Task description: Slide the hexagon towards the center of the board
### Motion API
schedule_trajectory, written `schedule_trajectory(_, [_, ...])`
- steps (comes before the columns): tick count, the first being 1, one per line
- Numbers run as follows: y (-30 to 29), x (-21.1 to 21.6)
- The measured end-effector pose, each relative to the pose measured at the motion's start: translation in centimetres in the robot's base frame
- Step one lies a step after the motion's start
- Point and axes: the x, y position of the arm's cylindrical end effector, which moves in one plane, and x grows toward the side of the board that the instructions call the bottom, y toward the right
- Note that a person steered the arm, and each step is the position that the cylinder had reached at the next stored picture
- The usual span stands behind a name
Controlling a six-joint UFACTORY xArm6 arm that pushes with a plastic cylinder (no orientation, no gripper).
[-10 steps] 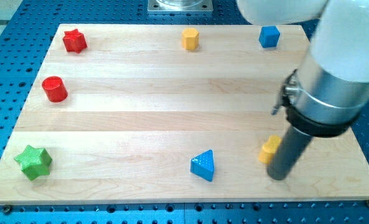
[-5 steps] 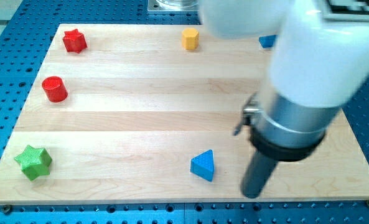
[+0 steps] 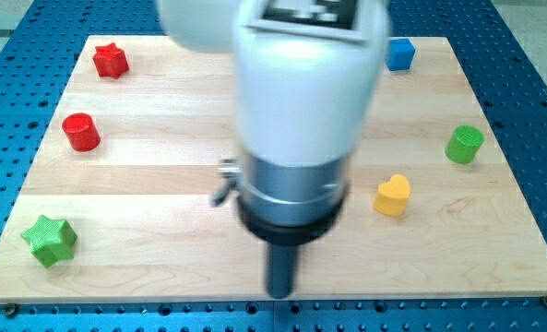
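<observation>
hexagon hidden behind upright arm; my tip [image 3: 280,293] near board's [image 3: 162,267] bottom edge.

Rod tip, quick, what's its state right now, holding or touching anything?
My tip: no hand to open or close, holds nothing; it sits near the board's bottom edge, touching no visible block. The yellow heart lies up to its right.

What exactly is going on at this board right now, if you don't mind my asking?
I am an arm ending in a dark rod, meant to slide the hexagon towards the centre of the wooden board. My tip sits near the view's bottom edge, touching no visible block. My arm hides the hexagon. The yellow heart-shaped block lies to the view's right, the green star block far left.
</observation>
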Motion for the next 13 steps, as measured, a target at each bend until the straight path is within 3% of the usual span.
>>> schedule_trajectory(2, [-13.6,-2.5])
schedule_trajectory(4, [-17.5,-15.2])
schedule_trajectory(5, [-16.3,-21.5])
schedule_trajectory(6, [-21.2,-26.1])
schedule_trajectory(7, [-23.1,-20.0])
schedule_trajectory(8, [-22.3,-17.7])
schedule_trajectory(10, [-17.0,-19.7])
schedule_trajectory(12, [-9.6,-38.2])
schedule_trajectory(13, [-4.4,-42.1])
